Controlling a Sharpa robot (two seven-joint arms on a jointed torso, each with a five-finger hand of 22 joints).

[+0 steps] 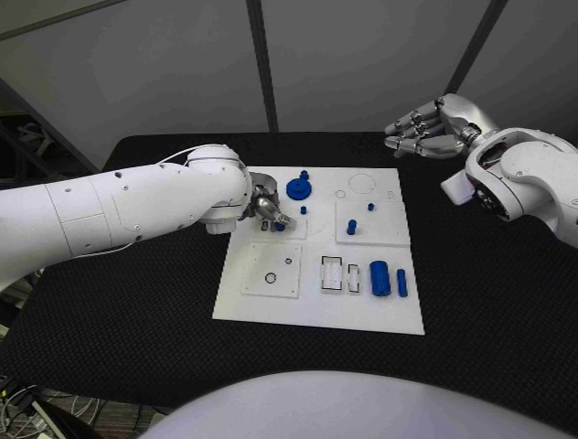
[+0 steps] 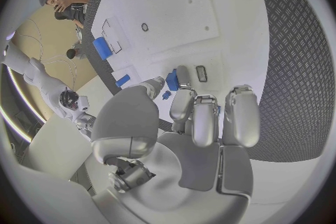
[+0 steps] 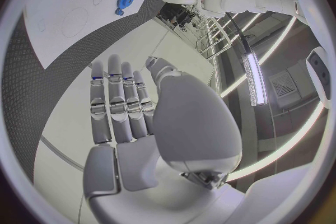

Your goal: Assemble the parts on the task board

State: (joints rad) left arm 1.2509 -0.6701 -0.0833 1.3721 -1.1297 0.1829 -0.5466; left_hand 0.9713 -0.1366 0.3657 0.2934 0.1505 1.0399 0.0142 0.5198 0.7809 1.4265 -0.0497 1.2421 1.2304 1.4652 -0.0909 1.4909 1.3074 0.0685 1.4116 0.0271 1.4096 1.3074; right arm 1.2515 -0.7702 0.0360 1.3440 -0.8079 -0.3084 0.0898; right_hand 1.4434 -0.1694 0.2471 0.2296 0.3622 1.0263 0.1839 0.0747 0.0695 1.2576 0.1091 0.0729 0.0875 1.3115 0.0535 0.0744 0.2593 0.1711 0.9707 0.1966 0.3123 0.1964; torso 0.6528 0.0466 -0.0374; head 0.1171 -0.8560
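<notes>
The left hand (image 1: 270,212) is down on the task board (image 1: 318,311), fingertips pinching a small blue part (image 2: 171,80) at the board's far-left inset. Just beyond its fingers sits the blue gear (image 1: 298,189); a blue cylinder (image 1: 379,277) lies well off toward the robot. The part looks light, rigid plastic — slick, I'd guess, so best taken across its flat sides. The right hand (image 1: 430,128) hangs off the board, fingers loosely curled, holding nothing.

The flat white rectangular task board (image 1: 318,306) lies in the middle of the black table. On it a round blue gear (image 1: 298,189) stands near the far edge, and a thick blue cylinder (image 1: 380,278) lies beside a thin blue pin (image 1: 401,283) near the right edge.
</notes>
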